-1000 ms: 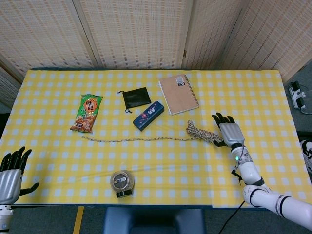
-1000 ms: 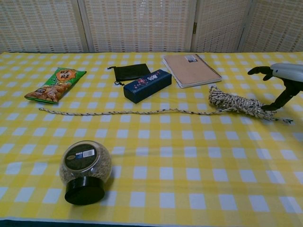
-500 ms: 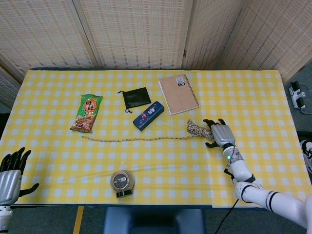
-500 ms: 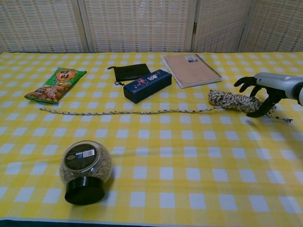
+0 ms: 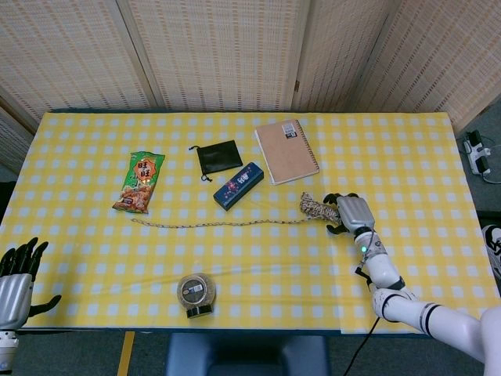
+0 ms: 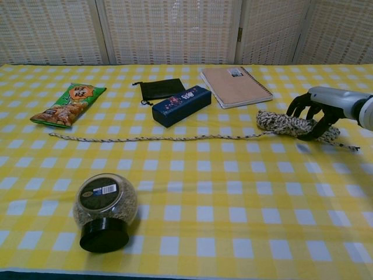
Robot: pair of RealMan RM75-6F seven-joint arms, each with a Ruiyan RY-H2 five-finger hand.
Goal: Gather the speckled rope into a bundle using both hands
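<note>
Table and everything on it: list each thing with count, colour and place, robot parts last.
table: one, yellow and white check cloth, fills most of both views
rope: one, speckled, straight run across the middle, bunched at its right end
snack bag: one, green and orange, left, beyond the rope
pouch: one, black, centre back
case: one, dark blue, in front of the pouch
notebook: one, tan, right of the pouch
jar: one, clear with black lid, front, on its side
left hand: black and silver, over the table's front left corner, holding nothing, fingers apart
right hand: black and silver, fingers curled over the rope's bunched end
</note>
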